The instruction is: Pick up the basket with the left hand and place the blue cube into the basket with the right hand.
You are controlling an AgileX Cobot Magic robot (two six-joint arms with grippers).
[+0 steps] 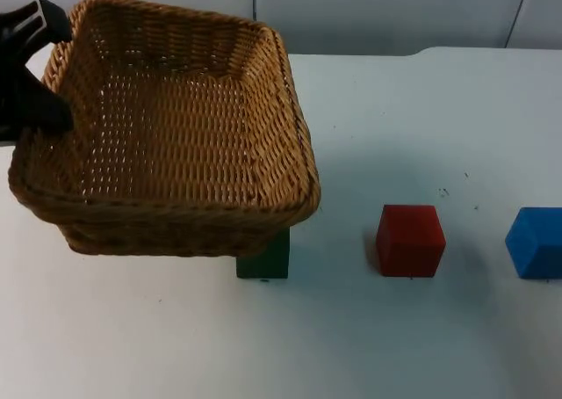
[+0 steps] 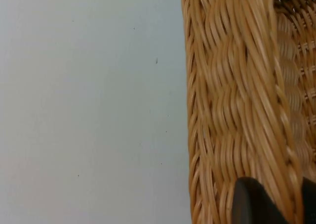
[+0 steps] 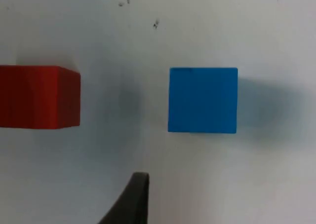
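Observation:
The woven wicker basket [image 1: 189, 207] hangs tilted above the left of the table, empty inside. My left gripper [image 1: 35, 74] is shut on its left rim; in the left wrist view the basket wall [image 2: 232, 86] runs between the gripper [image 2: 279, 204] jaws. The blue cube [image 1: 536, 243] sits on the table at the far right edge. In the right wrist view the blue cube [image 3: 202, 99] lies just ahead of my right gripper [image 3: 136, 202], which hovers above the table and is apart from it.
A red cube [image 1: 410, 240] stands left of the blue one, with a gap between them; it also shows in the right wrist view [image 3: 37, 96]. A dark green cube [image 1: 268, 258] is half hidden under the basket's front right corner.

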